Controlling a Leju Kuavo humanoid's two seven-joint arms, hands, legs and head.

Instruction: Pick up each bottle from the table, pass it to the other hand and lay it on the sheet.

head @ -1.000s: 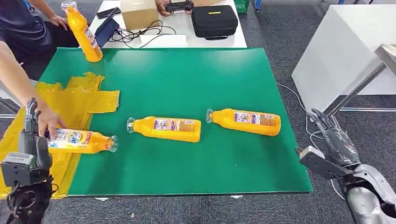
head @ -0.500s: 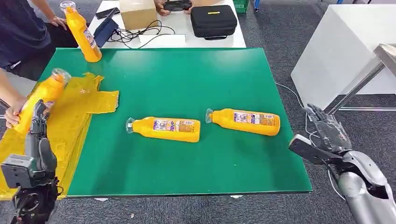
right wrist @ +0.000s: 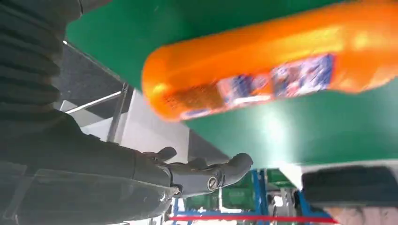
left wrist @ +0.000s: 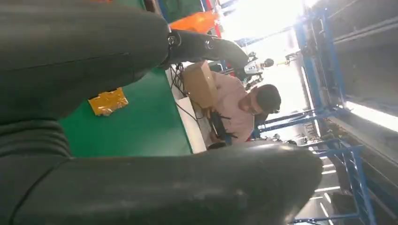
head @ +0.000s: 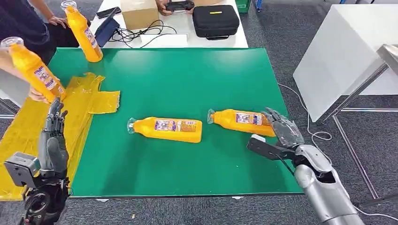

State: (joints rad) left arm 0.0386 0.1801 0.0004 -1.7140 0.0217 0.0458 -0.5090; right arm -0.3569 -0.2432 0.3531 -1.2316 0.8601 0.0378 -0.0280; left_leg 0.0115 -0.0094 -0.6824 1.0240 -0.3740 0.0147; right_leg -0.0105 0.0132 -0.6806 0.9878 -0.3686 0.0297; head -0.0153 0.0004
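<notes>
Bottle (head: 245, 121), right of centre frame, is lying flat on the green table (head: 187, 79); your right hand (head: 281, 133) is spreading empty fingers at its base. Risk: a nudge rolling it off the edge. Second bottle (head: 165, 129) is lying left; left hand (head: 52, 143) is hanging empty over the yellow sheet (head: 28, 131), a person's hand (head: 35, 95) lifting another bottle (head: 33, 69) upper left.

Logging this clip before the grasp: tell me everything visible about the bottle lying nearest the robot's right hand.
The bottle is orange-yellow plastic with a clear cap and a printed label of blue, white and red along its side. It lies on its side on the green table, cap toward the robot's left, base toward the right edge. The right hand is open at its base end, fingers over that end and thumb spread below; contact cannot be told. The right wrist view shows its rounded base and label close up. A second lying bottle is apart from it.
</notes>
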